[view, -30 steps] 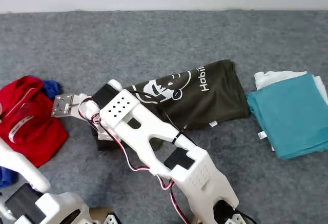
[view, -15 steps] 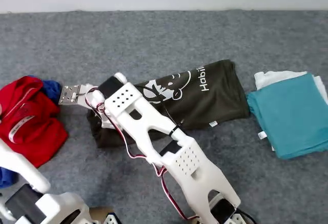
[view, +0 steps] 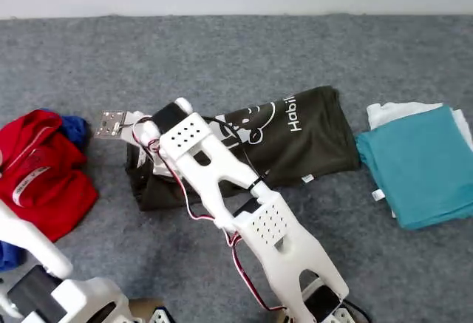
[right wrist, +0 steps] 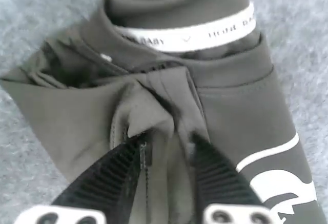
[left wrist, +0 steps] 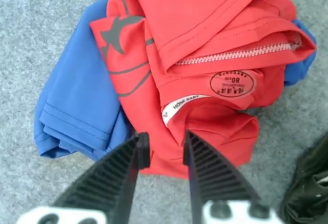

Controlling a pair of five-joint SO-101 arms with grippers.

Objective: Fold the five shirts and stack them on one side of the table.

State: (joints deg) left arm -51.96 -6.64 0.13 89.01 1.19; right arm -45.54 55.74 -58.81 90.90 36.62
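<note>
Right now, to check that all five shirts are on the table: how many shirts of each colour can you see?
Red shirt: 1
Blue shirt: 1
Dark olive shirt: 1
Teal shirt: 1
White shirt: 1
Total: 5 shirts

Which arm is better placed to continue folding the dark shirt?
Right. The right gripper is opening at a fold of the dark shirt; the left gripper hangs above the red shirt, holding nothing.
</note>
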